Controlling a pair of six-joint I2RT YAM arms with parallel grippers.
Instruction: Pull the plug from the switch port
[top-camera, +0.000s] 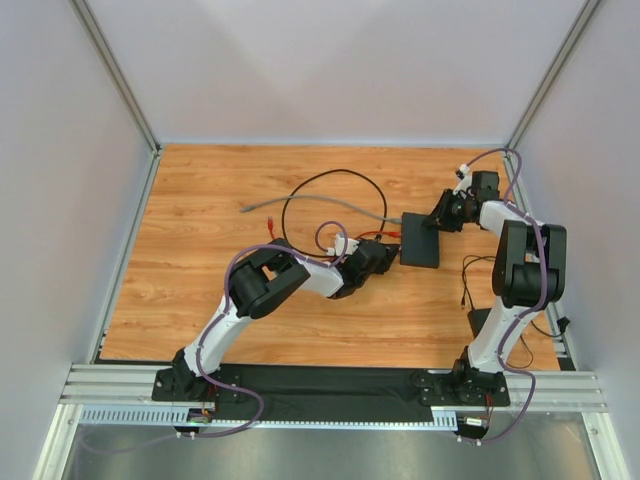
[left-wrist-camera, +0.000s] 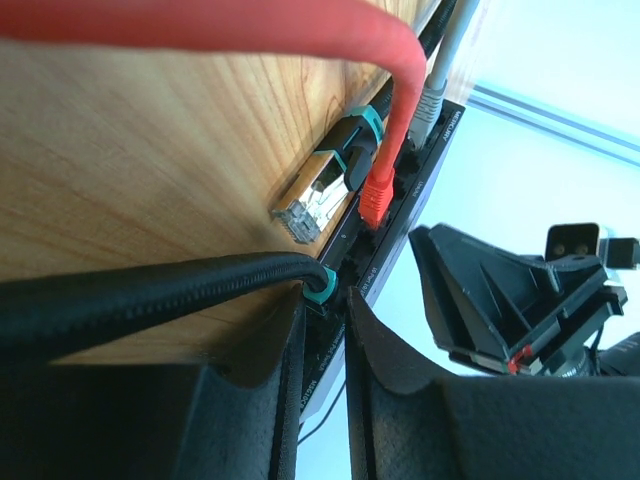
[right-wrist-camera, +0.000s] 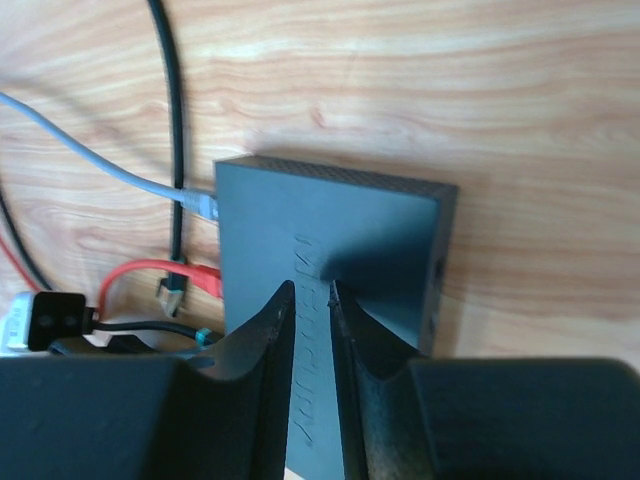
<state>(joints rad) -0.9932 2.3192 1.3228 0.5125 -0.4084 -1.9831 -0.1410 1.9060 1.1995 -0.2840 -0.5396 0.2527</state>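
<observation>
The switch is a flat black box lying on the wooden table, also seen in the right wrist view. A black braided cable ends in the plug with a teal collar, seated in the switch's port edge. My left gripper is shut on that plug, one finger on each side. In the top view it sits at the switch's left edge. My right gripper is moving just above the switch's top, its jaws nearly together with nothing between them, near the far right corner.
A red plug and a grey plug sit in neighbouring ports. A loose black plug with a clear tip lies on the wood beside them. Cables loop across the table's middle. A small black brick lies by the right arm.
</observation>
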